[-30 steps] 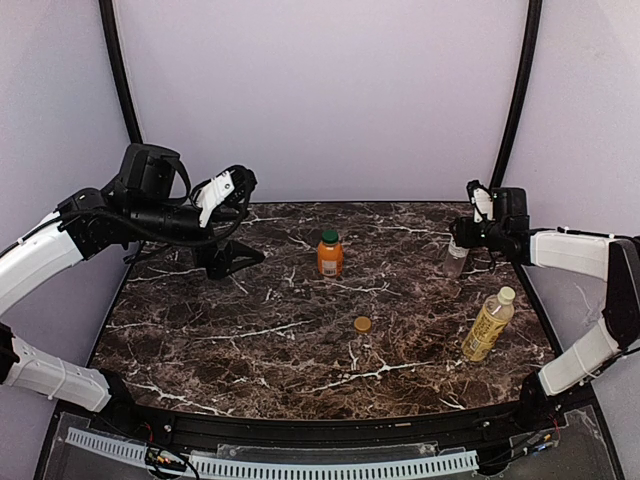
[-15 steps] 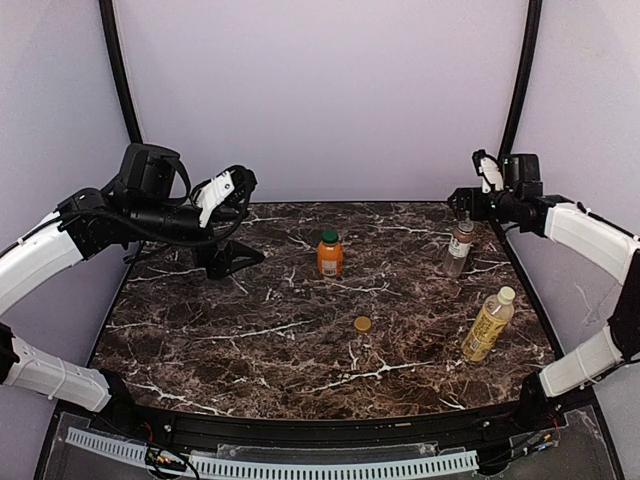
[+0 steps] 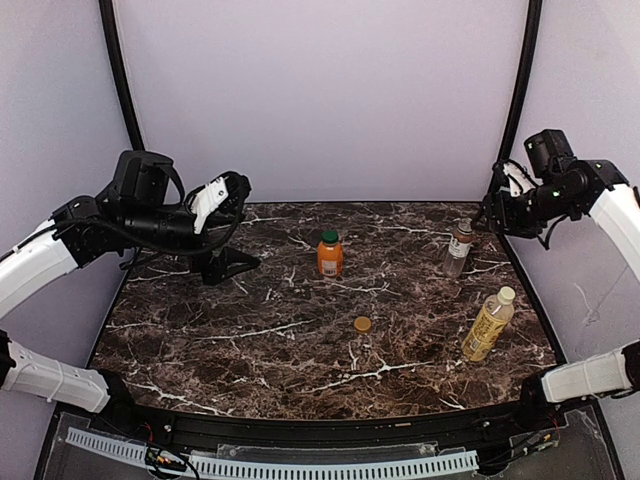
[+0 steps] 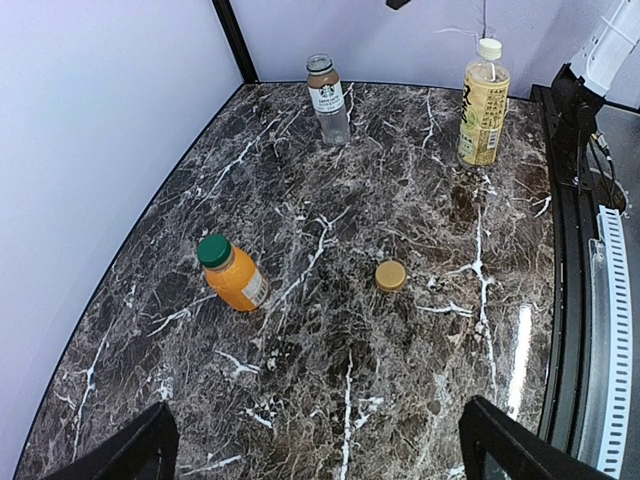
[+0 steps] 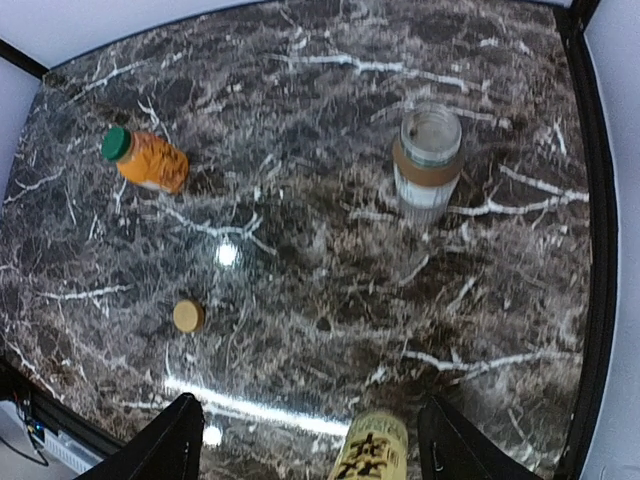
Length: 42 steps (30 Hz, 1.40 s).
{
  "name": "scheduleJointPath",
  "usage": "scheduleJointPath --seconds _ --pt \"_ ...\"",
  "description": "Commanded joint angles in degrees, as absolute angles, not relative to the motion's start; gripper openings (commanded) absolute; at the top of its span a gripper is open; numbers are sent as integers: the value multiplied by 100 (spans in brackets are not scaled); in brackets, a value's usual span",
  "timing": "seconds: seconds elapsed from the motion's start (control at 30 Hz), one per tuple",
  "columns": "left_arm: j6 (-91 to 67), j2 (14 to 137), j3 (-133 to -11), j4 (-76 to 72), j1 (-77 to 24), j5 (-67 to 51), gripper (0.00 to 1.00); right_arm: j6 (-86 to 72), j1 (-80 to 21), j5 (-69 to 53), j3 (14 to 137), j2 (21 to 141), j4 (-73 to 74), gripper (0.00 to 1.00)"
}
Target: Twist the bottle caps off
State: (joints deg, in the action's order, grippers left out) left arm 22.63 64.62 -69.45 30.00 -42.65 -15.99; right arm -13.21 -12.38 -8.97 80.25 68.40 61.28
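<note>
The short orange bottle (image 3: 330, 258) stands at mid-back with its dark green cap (image 3: 329, 237) on. The clear bottle with the brown-white label (image 3: 458, 248) stands at the back right with an open mouth (image 5: 430, 127). The slim yellow bottle (image 3: 488, 325) stands at the right with its cream-white cap (image 3: 507, 295) on. The tan-brown cap (image 3: 362, 324) lies loose on the table's middle. My left gripper (image 3: 222, 192) is open and empty, high over the back left. My right gripper (image 3: 500, 205) is open and empty, raised above and right of the clear bottle.
The dark marble tabletop (image 3: 250, 340) has purple walls behind and at both sides. Black frame posts (image 3: 120, 70) stand in the back corners. A black rail (image 3: 300, 430) runs along the near edge.
My right gripper has risen and drawn back to the right, away from the clear bottle. My left arm has shifted slightly down and left. Bottles and the loose cap have not moved.
</note>
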Motion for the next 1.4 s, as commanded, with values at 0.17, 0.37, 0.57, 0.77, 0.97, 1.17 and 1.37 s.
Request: scheduleJointPath --seconds 0.17,0.37,0.57,0.77,0.97,1.17,1.37 --pt "2408 5780 -6196 2758 -4264 -1560 99 -2290 -1541 -609 7650 5836 7939 72" --pt "2119 5565 -6043 2743 -3664 -1947 99 -2431 -1663 -579 7432 5501 8347 72" --pt "2052 5393 -5897 2711 -3390 -2086 99 -2439 -1737 -535 7570 5436 8563 76" --pt "2030 5425 -5867 2664 -3384 -2208 99 -2465 -1769 -413 7005 5373 8595 76" --pt "2044 5476 -5921 2681 -3384 -2206 99 -2461 -1780 -197 6907 5395 8596 68" --pt "2032 5519 -5939 2676 -3384 -2230 99 -2458 -1784 -301 6686 5467 8583 61" --pt "2046 5570 -6022 2681 -3375 -2237 99 -2588 -1801 -341 6597 5351 8587 57"
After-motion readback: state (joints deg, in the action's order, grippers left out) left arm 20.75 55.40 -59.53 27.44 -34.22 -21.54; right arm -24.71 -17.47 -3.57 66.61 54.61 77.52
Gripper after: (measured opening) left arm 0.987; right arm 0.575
